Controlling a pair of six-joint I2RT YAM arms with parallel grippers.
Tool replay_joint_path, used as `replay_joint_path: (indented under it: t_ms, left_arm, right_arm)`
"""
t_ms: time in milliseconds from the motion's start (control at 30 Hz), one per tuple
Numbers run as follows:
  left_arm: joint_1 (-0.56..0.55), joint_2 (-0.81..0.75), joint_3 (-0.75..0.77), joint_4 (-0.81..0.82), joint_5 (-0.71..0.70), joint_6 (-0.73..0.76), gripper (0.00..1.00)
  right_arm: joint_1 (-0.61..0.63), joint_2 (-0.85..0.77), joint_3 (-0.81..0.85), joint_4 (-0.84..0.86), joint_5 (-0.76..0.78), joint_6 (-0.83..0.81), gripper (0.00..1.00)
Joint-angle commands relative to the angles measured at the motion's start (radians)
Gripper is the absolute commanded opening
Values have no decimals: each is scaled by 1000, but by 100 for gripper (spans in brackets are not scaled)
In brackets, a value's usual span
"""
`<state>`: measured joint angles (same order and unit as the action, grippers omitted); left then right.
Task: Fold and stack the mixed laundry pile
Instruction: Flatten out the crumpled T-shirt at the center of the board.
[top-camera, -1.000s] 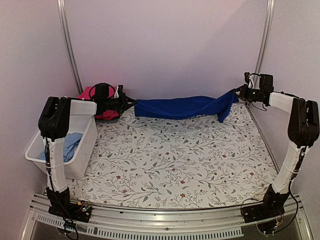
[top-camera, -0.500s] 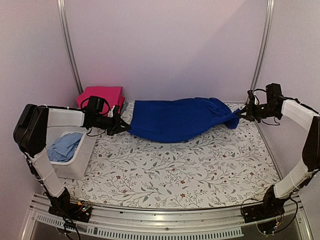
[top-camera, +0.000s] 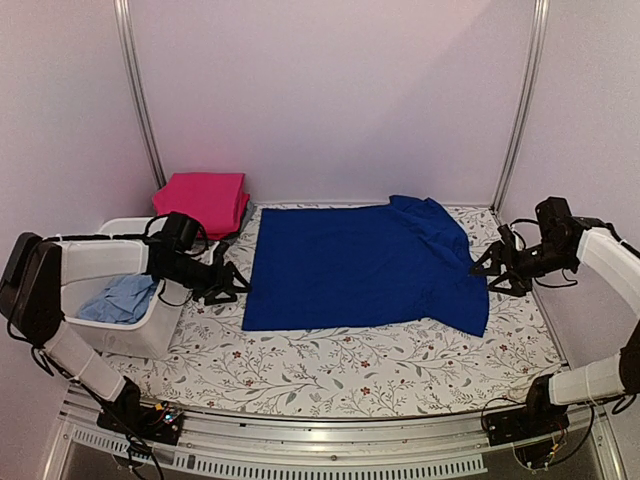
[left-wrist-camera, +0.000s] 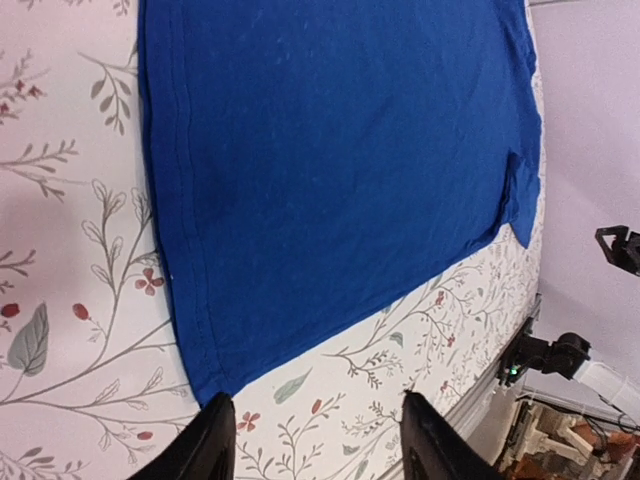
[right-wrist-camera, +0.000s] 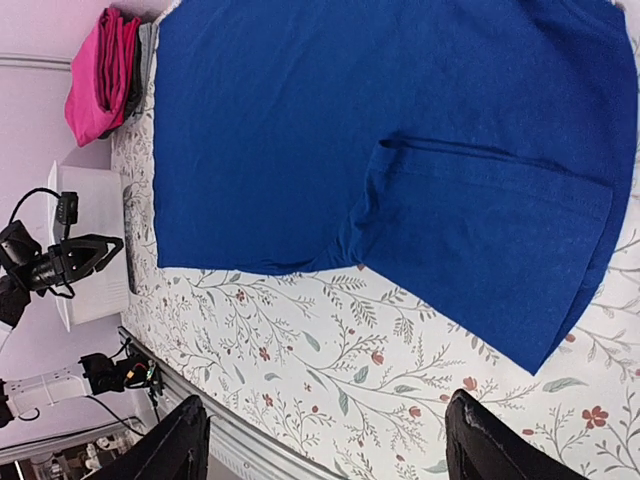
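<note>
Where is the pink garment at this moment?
In the top view, the pink garment lies folded at the far left corner of the table, behind the white basket and left of the spread blue garment.

The royal-blue garment (top-camera: 360, 265) is smooth matt cloth with a stitched hem along its left edge. The folded pink-red garment (top-camera: 200, 198) at the far left is soft matt cloth too, as is the crumpled pale-blue cloth (top-camera: 120, 298) in the basket (top-camera: 140, 335), which is smooth white plastic. The desk (top-camera: 380, 365) has a matt leaf-printed covering. The near rail (top-camera: 330, 440) is dull ribbed metal. The left gripper (left-wrist-camera: 318, 435) and the right gripper (right-wrist-camera: 335, 445) have matt black fingers.
</note>
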<state>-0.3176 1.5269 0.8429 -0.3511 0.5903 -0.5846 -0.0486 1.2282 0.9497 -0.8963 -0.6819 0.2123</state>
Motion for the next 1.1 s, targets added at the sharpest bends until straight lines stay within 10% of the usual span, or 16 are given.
replay_joint_path:
  t_ms: [0,633,1067]
  left_arm:
    - [7,-13,90,-17,-54,50,58]
    - [-48,434,355,87,-65,22,44]
    - [-47,468,184,97,-87,-12,34]
  right_arm:
    - [-3,-14,57,121,78,62,79]
    - [-18,743,372,381,320,42,33]
    - [-103,721,175,399,379,152,40]
